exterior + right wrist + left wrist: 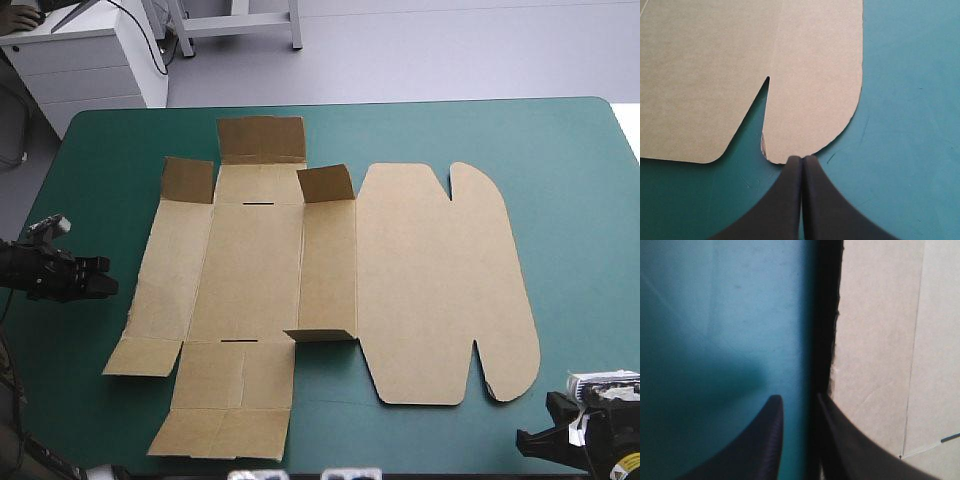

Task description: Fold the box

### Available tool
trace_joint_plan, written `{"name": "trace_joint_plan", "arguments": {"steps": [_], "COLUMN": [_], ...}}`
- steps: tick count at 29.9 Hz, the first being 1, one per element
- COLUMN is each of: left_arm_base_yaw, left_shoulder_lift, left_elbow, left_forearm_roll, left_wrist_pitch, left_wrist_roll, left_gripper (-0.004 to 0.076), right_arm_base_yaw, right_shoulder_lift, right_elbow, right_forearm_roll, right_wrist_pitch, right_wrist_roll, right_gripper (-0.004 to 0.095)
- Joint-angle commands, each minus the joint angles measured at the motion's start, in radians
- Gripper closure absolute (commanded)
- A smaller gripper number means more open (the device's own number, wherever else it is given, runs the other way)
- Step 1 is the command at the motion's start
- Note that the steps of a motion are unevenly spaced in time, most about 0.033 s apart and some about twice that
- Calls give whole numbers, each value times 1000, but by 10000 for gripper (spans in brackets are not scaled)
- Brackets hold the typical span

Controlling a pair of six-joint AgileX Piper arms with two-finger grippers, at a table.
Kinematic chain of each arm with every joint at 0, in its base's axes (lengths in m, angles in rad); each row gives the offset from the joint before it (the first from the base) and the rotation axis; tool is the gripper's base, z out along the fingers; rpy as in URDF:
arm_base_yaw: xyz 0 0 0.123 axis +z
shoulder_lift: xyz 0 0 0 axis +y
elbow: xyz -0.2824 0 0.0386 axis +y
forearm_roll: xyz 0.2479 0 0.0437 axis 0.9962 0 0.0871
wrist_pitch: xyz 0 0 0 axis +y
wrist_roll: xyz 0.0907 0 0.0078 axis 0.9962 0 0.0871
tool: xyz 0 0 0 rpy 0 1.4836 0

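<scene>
We see the box (420, 280) on the table's (580, 200) middle; left gripper (799, 400) just beside its left edge, right gripper (802, 157) at its near right corner.

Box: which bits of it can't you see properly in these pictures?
Left wrist view: the left claw covers part of the box at its edge.
Right wrist view: the right claw covers the rounded flap at its tip; touching or not, cannot tell.
High view: the raised flaps show only one face.

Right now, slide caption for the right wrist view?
Shut right gripper at a rounded corner of the flat brown box on teal-green cover.
</scene>
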Motion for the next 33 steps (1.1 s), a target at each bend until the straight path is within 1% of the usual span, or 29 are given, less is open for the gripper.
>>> {"name": "trace_joint_plan", "arguments": {"steps": [1, 2, 3, 4, 5, 14, 20, 23, 28, 33], "left_arm_base_yaw": [1, 1, 1, 1, 1, 1, -1, -13, -70, -173], "left_shoulder_lift": [-41, -41, -41, -41, -41, -40, -40, -38, -20, 22], "left_elbow": [-28, -28, -26, -24, -18, 70, 95, 109, 121, 121], "left_forearm_roll": [-32, -34, -36, -39, -43, -53, -136, -136, -140, -180], "left_wrist_pitch": [96, 96, 96, 96, 96, 96, 96, 96, 94, 94], "left_wrist_roll": [-10, -10, -10, -10, -15, -14, -3, 2, 2, 0], "left_gripper": [344, 272, 218, 184, 172, 176, 176, 176, 176, 176], "right_arm_base_yaw": [-6, -6, -6, -6, -6, -6, -6, -6, -6, -6], "right_shoulder_lift": [14, 14, 14, 14, 14, 14, 14, 14, 14, 14], "right_elbow": [-22, -22, -22, -22, -22, -22, -22, -22, -22, -22], "right_forearm_roll": [-8, -8, -8, -11, -13, -25, -30, -42, -46, -46], "right_wrist_pitch": [-58, -58, -58, -58, -58, -58, -58, -58, -58, -58], "right_wrist_roll": [-2, -2, -2, -2, -2, -2, -2, -2, -2, -2], "right_gripper": [927, 927, 927, 927, 927, 927, 927, 927, 927, 927]}}
